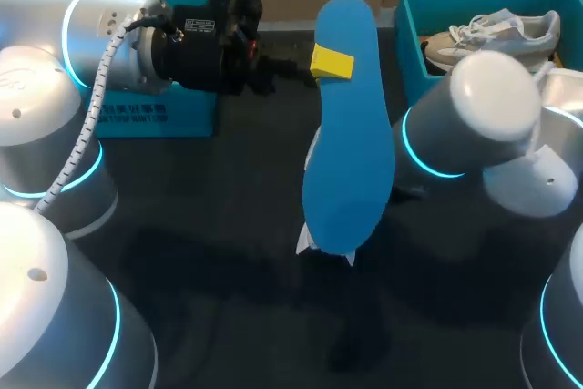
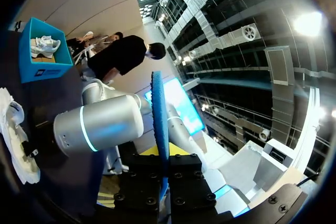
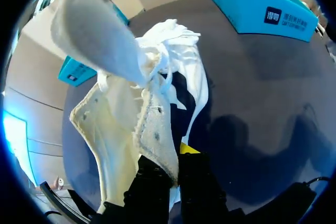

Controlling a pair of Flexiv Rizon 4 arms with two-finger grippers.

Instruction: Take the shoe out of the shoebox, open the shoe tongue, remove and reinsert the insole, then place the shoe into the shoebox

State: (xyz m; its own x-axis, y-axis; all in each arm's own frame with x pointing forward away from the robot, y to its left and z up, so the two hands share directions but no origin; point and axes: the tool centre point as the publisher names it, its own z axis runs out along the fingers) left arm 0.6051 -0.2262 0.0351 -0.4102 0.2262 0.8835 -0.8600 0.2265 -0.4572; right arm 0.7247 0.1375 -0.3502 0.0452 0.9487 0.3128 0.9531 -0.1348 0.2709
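Note:
A long blue insole (image 1: pixel 351 134) is held level above the table, with my left gripper (image 1: pixel 330 63) shut on its far part. In the left wrist view the insole (image 2: pixel 159 114) shows edge-on between the left gripper's (image 2: pixel 163 163) fingers. Under the insole only a bit of the white shoe (image 1: pixel 308 239) shows in the head view. My right gripper (image 3: pixel 176 169) is shut on the shoe's (image 3: pixel 126 114) upper edge and holds its mouth wide open, tongue folded out. In the head view the insole hides the right gripper; only my right arm (image 1: pixel 474 125) shows.
A teal shoebox (image 1: pixel 414 52) at the back right holds a second pale sneaker (image 1: pixel 496 34). Another teal box (image 1: pixel 155 120) stands at the back left behind my left arm. The dark tabletop (image 1: pixel 237 298) stretches in front of the shoe.

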